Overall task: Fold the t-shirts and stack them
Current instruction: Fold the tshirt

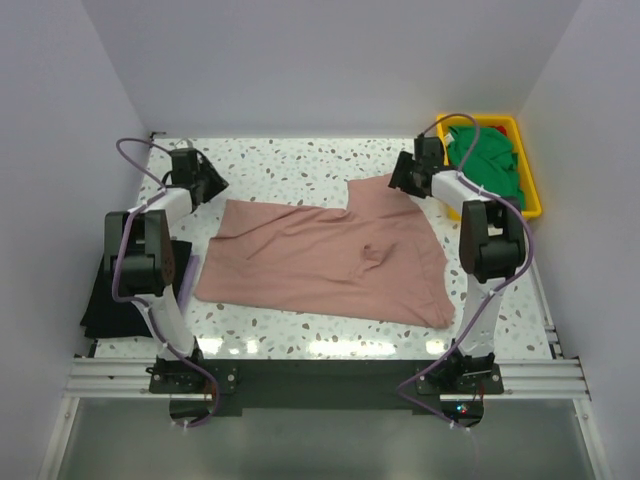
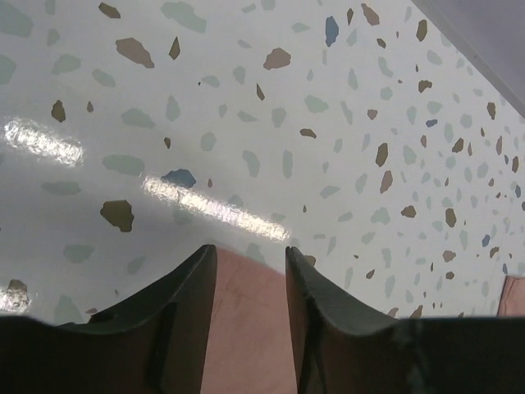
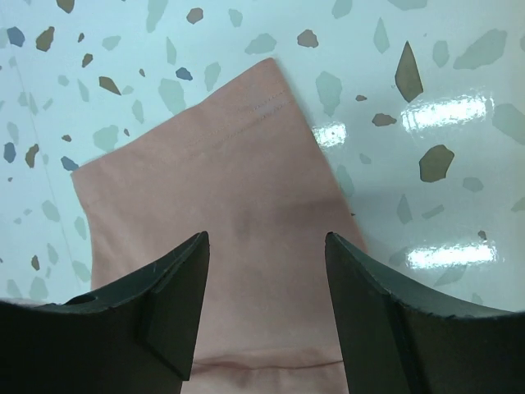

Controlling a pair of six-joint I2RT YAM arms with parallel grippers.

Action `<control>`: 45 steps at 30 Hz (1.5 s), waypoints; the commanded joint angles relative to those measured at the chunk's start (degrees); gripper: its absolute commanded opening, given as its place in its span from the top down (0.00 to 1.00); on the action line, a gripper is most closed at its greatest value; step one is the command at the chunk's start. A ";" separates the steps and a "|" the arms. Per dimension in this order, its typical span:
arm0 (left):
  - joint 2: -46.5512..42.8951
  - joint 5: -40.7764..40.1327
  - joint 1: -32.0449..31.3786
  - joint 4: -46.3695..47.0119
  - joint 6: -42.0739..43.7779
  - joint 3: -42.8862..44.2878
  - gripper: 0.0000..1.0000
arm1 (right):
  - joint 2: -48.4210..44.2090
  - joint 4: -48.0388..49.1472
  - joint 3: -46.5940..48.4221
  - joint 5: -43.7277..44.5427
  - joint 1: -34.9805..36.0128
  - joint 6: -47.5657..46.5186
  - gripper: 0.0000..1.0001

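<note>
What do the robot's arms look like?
The left arm and right arm are white with black joints, each trailing a looping purple cable. The left gripper and right gripper have dark wedge-shaped fingers.

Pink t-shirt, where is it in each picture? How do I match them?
Top external: pink t-shirt spread across the middle of the speckled tabletop.
Left wrist: only a strip at the bottom edge, inside the left gripper.
Right wrist: one corner fills the middle, reaching into the right gripper.
Shared landmark: that speckled tabletop, under the shirt everywhere.
</note>
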 commanded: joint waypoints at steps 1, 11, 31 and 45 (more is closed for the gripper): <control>1.77 4.81 0.88 3.63 1.53 5.37 0.55 | 0.86 -1.55 2.88 1.51 0.16 -2.99 0.38; 4.32 -0.80 0.71 -9.90 1.80 8.81 0.72 | 0.33 -1.46 1.39 2.56 0.07 -3.44 0.38; 8.63 -2.22 -1.14 -15.72 3.90 10.31 0.70 | -0.29 -1.46 0.86 2.12 -0.81 -2.56 0.38; 6.61 -4.05 -1.75 -18.62 5.57 9.78 0.69 | -0.64 -1.11 0.42 1.60 -0.98 -2.21 0.38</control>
